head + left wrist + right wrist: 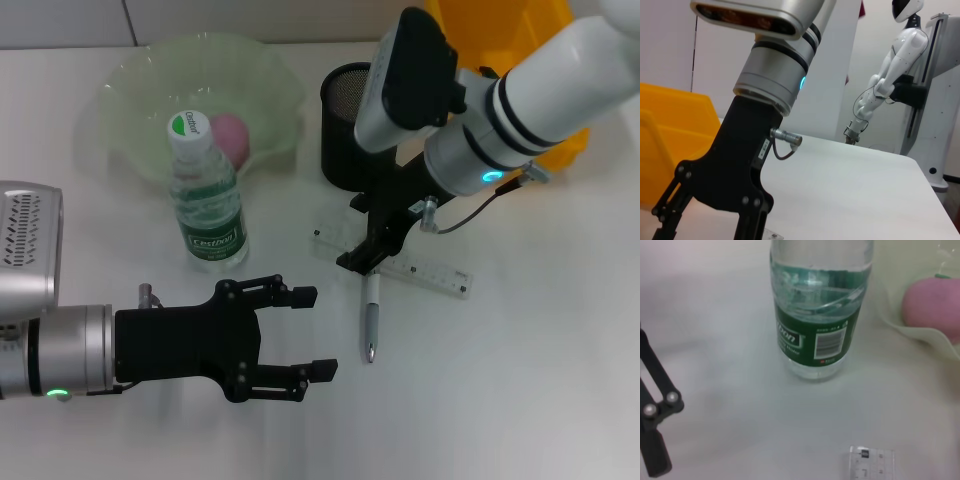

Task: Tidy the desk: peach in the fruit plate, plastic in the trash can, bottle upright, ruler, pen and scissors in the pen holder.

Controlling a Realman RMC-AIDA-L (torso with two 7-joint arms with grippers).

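Head view: the right gripper [362, 258], fingers open above the upper end of the pen [370, 318], reaches down over the transparent ruler [400, 262] before the black pen holder [345, 125]; the left gripper [305, 345] hovers with fingers spread, near the upright water bottle [206, 195]. Left wrist view: the yellow bin [670, 145] stands behind the right arm. Right wrist view: the peach [935, 305] lies in the fruit plate [920, 332] beside the bottle.

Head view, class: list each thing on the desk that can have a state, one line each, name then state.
Bottle: upright, capped, beside the fruit plate.
Peach: in the fruit plate.
Ruler: flat on the desk, not in the pen holder.
Pen: flat on the desk, top end under the right hand.
Right hand: down at the ruler and pen; open.
Left hand: open, empty, near the desk's front.
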